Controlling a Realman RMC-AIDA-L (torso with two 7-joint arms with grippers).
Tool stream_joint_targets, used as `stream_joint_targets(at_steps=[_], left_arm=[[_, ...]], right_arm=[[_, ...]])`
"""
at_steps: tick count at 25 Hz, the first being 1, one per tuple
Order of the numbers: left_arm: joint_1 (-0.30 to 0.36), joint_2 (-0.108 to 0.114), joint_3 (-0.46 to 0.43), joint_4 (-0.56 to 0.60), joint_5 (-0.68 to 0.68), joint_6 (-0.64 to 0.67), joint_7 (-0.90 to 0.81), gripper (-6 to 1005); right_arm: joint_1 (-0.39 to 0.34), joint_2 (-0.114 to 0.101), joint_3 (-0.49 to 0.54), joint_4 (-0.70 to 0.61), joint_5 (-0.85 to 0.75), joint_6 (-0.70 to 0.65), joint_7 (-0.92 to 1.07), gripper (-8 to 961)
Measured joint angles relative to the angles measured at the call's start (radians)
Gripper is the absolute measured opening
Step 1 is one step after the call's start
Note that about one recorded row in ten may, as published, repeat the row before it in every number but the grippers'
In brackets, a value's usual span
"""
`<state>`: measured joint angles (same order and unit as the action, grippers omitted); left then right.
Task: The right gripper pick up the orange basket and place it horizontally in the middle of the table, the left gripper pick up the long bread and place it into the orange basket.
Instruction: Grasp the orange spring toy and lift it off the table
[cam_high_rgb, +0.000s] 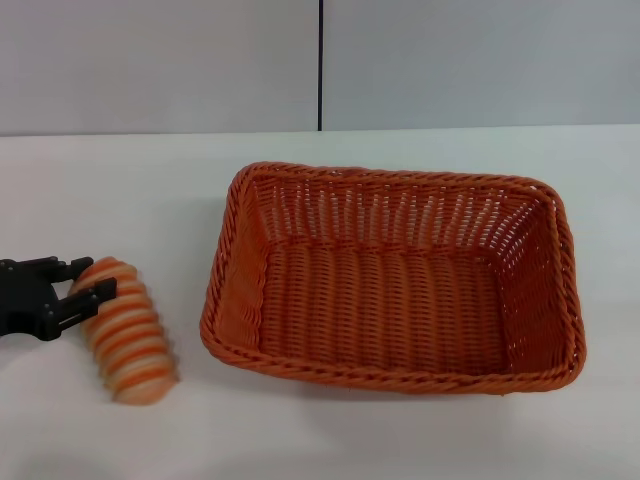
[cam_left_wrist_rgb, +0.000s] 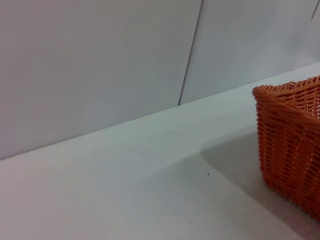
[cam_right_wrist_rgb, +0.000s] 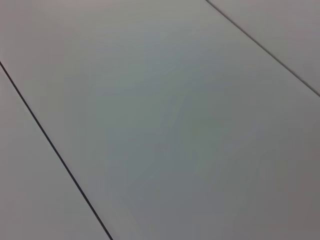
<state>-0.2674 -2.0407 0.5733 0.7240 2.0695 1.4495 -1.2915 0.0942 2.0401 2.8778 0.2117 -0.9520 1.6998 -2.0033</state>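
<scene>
Head view, left to right: left hand (cam_high_rgb: 78, 290) at the left edge, low over the table (cam_high_rgb: 420, 440), fingers closed on the upper end of the long bread (cam_high_rgb: 127, 330); the loaf looks blurred, so whether it is lifted or resting I cannot tell; its long axis runs from the hand toward the near edge, slanting slightly right; orange basket (cam_high_rgb: 392, 275) sits just to the right of the loaf, apart from it, long side across the table, upright and empty; judgement: placement in the basket not yet done, the carry must go rightward over the near-left rim; right hand not in any view, state unknown.
</scene>
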Motion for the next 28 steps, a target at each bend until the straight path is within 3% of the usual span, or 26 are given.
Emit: stream_joint_targets(at_steps=[9,28], left_arm=[[-0.003,-0.013,-0.049,0.001,0.000,-0.007,0.046,402],[-0.010,-0.013,-0.062,-0.005,0.000,-0.008,0.042,245]], right_arm=[[0.006,0.000,0.002,0.000,0.001,-0.002,0.000,438],[0.020,0.005,0.001,-0.003,0.001,-0.002,0.000,438]])
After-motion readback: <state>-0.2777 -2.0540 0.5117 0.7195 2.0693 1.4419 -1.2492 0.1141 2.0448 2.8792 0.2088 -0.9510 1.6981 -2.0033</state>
